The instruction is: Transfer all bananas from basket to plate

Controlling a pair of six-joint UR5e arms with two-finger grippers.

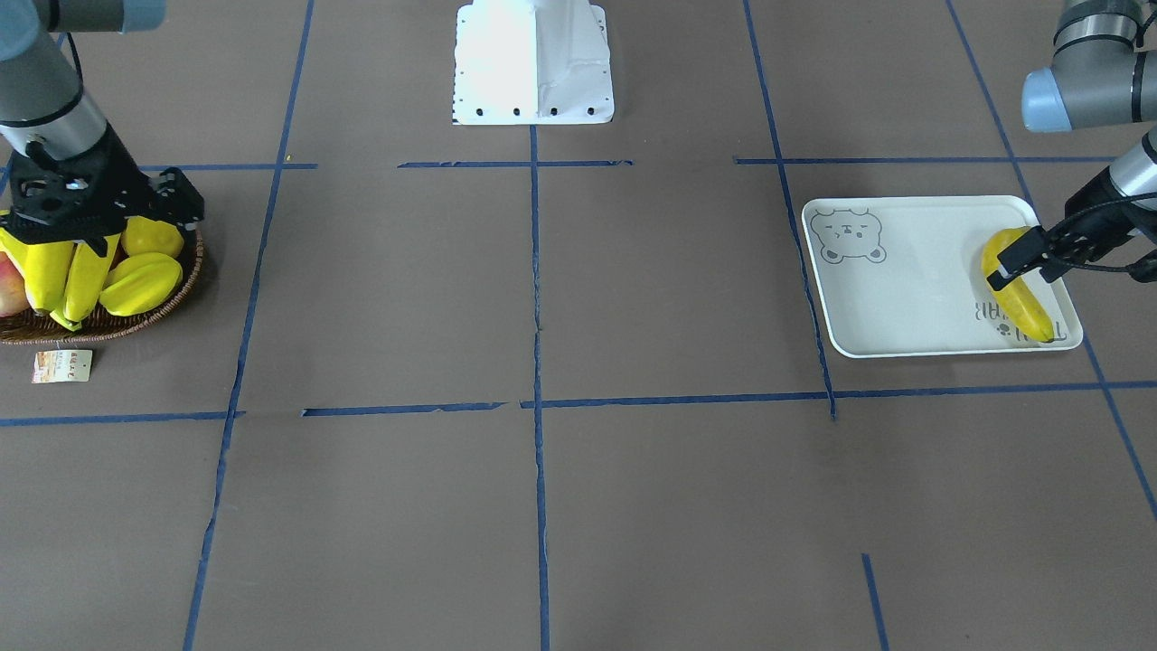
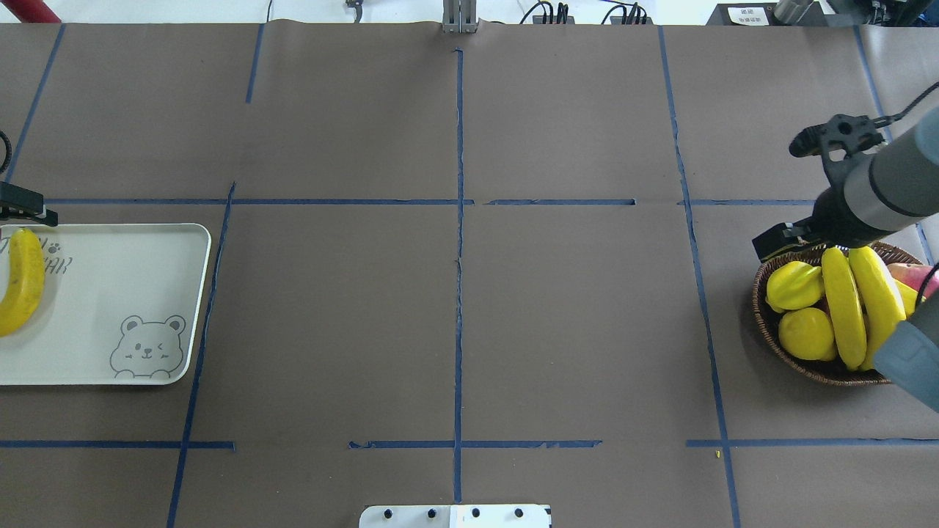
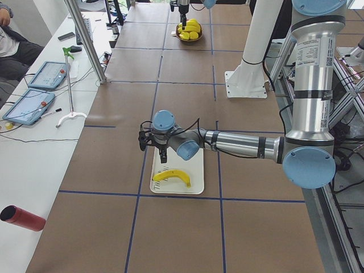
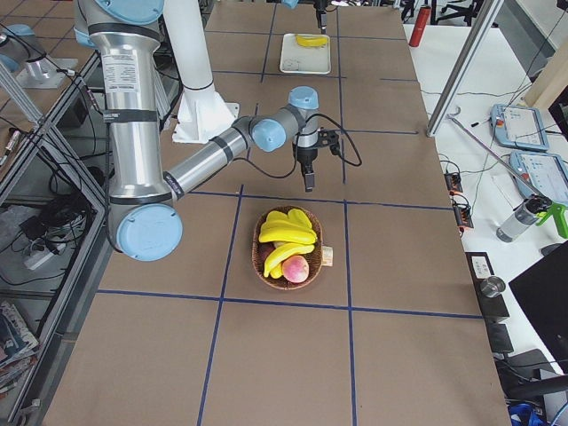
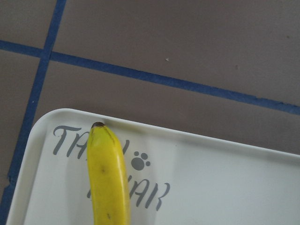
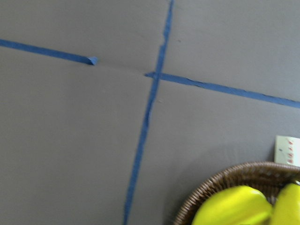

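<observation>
Bananas (image 2: 843, 308) in the basket (image 2: 807, 370) lie beside starfruit (image 2: 794, 284) and, seemingly, a peach (image 4: 295, 268).

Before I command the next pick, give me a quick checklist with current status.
1. One banana delivered: ok, it lies on the plate, at the lettered end.
2. Has the left gripper let go: ok; it sits at that banana's end.
3. Room on the plate: ok, mostly bare.
4. Is the basket emptied: not ok, at least two bananas lie in it.
5. Is the right gripper over one: not ok, it hangs beside the basket's rim.
6. Right gripper open: ok.
</observation>
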